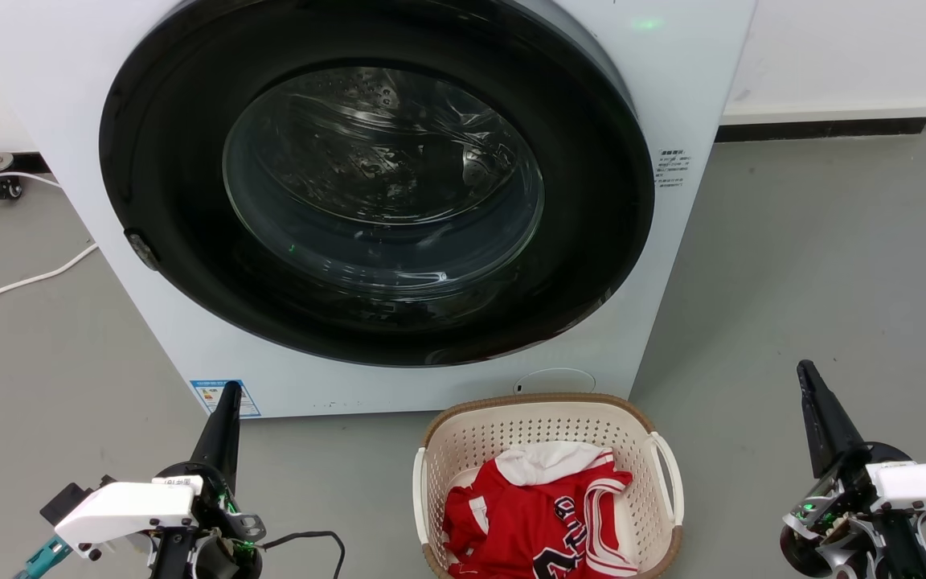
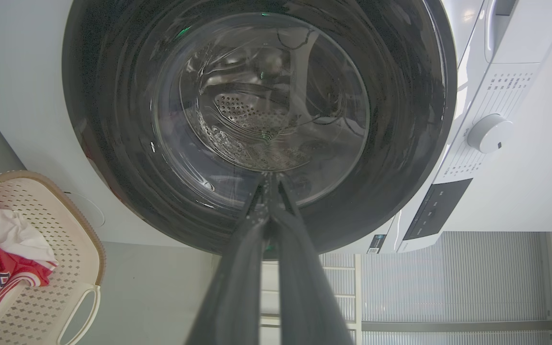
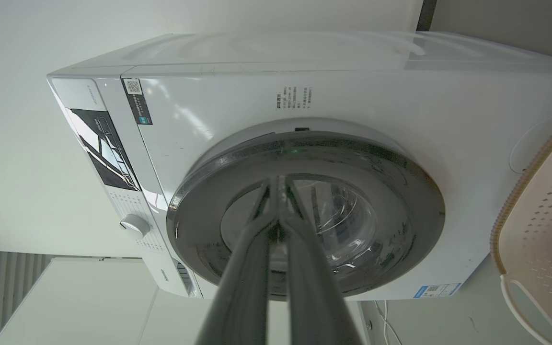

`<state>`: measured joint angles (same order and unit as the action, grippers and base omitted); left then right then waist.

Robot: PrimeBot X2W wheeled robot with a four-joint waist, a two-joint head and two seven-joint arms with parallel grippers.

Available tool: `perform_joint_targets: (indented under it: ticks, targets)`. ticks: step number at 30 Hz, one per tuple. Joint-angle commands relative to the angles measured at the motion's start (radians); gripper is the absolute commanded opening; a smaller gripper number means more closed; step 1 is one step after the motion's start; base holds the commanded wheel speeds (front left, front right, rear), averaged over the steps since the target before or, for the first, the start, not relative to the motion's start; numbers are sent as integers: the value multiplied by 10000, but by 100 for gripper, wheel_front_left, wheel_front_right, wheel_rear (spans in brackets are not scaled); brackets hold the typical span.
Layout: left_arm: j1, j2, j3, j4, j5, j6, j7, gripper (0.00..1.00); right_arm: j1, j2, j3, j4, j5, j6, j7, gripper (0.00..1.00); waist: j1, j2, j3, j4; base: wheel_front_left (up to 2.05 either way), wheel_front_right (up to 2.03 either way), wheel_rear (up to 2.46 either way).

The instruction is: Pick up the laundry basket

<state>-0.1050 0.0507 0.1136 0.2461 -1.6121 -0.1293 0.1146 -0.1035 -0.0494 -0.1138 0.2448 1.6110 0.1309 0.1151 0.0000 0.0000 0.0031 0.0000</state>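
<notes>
The small cream plastic basket with a brown rim (image 1: 511, 430) sits on the grey floor (image 1: 792, 265) by the big white washer (image 1: 149, 322), with a red shirt (image 1: 539, 515) inside. It is not lifted yet. The left tool (image 1: 230, 394) and right tool (image 1: 807, 376) are well apart from it, pressed together and empty. The head view shows both white loop handles (image 1: 669, 474). The left wrist view adds the washer's round white knob (image 2: 489, 133).

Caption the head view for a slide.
Basket with red jersey before the closed washer, flanked by shut left gripper and right gripper.
</notes>
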Motion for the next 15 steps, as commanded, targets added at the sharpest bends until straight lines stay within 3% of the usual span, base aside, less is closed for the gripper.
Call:
perform_joint_targets:
  ticks: [1, 15]
  targets:
    - [-86, -12, 23, 2, -18, -49, 24, 0, -108, -16, -4, 6, 40, -3, 12, 0, 0, 0, 0, 0, 0, 0, 0]
    - [-86, -12, 23, 1, -18, -49, 24, 0, -108, -16, -3, 6, 40, -3, 12, 0, 0, 0, 0, 0, 0, 0, 0]
